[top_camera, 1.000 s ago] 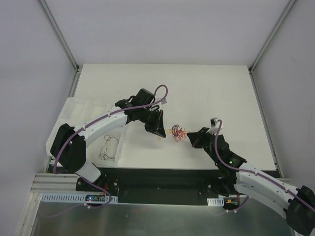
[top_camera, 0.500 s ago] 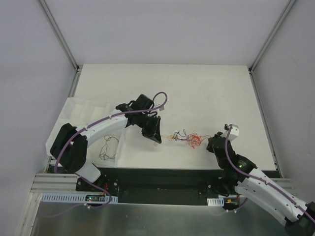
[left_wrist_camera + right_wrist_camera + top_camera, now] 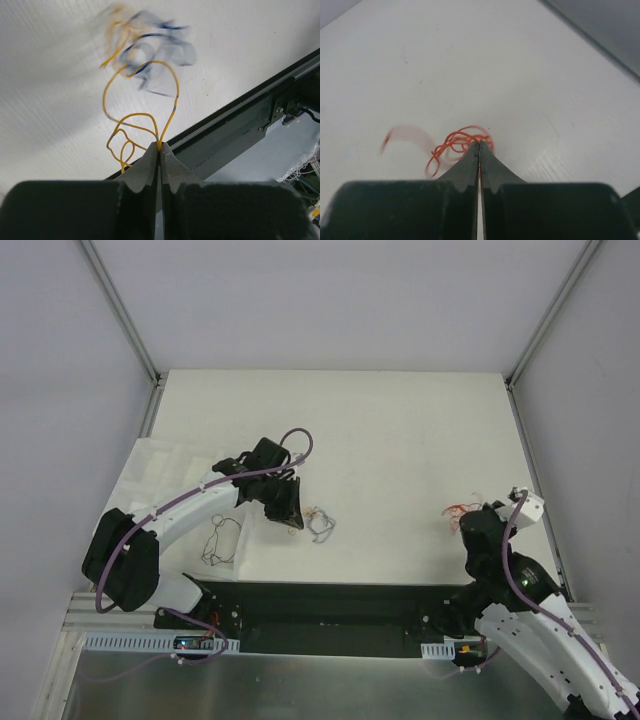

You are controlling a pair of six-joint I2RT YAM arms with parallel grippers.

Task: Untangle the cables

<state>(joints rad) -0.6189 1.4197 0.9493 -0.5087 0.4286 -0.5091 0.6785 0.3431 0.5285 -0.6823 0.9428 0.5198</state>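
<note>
Left end effector [image 3: 160, 148], clamped on the yellow wire [image 3: 135, 114], and right end effector [image 3: 479, 145], clamped on the orange wire [image 3: 454, 137], have drawn well apart, freeing one from the other.

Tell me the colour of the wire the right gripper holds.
Orange; the wire shows best in the right wrist view.
</note>
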